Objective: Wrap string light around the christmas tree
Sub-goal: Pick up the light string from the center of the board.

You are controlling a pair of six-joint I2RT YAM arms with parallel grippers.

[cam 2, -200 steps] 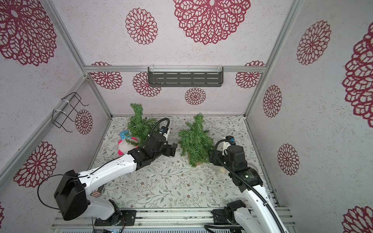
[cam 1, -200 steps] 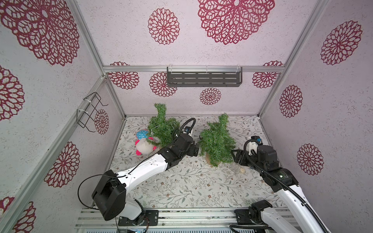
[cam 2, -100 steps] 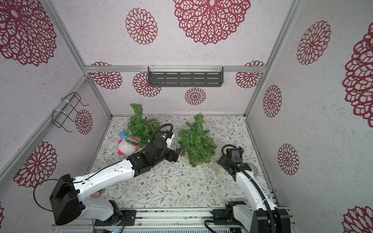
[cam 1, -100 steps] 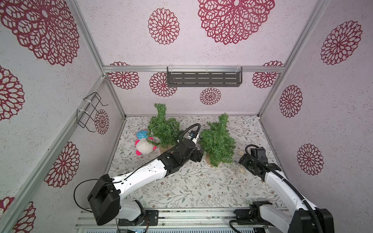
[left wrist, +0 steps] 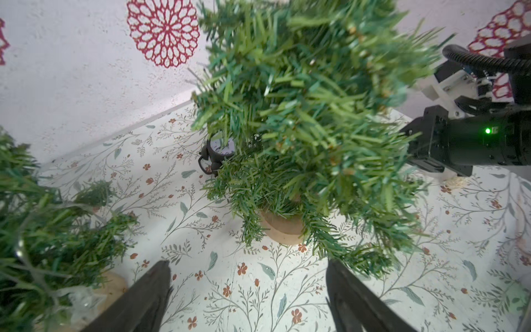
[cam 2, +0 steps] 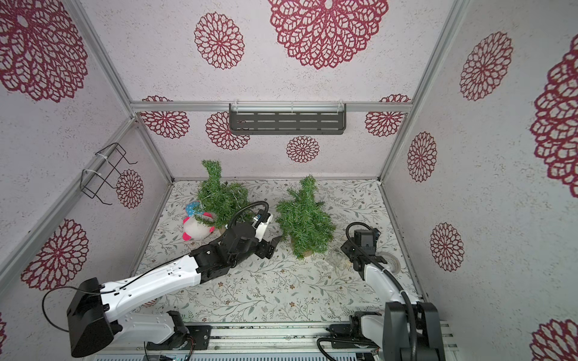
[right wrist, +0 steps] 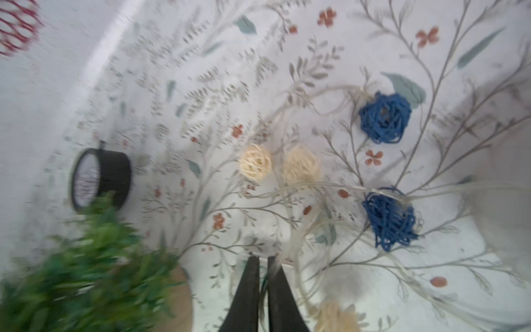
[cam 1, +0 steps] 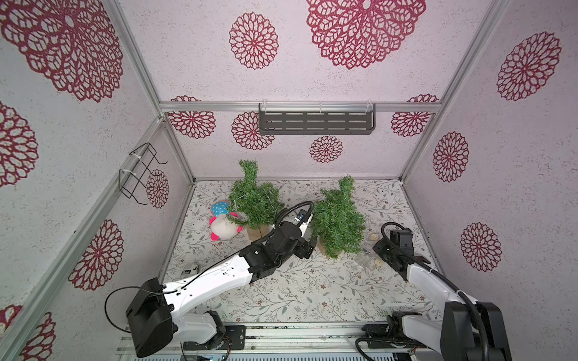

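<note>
While my left gripper (left wrist: 247,263) gapes at the tree (left wrist: 301,115), my right gripper (right wrist: 263,257) is closed.
Only my right wrist view resolves the string light (right wrist: 388,218), loose beside the tree, its wire at those tips.

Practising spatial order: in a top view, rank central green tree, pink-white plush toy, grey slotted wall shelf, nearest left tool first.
1. Central green tree, beside left tool.
2. Pink-white plush toy, far left.
3. Grey slotted wall shelf, back wall.

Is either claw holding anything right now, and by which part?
Right claw seems shut on the string light, pinching its thin wire. Left claw is open, empty.
</note>
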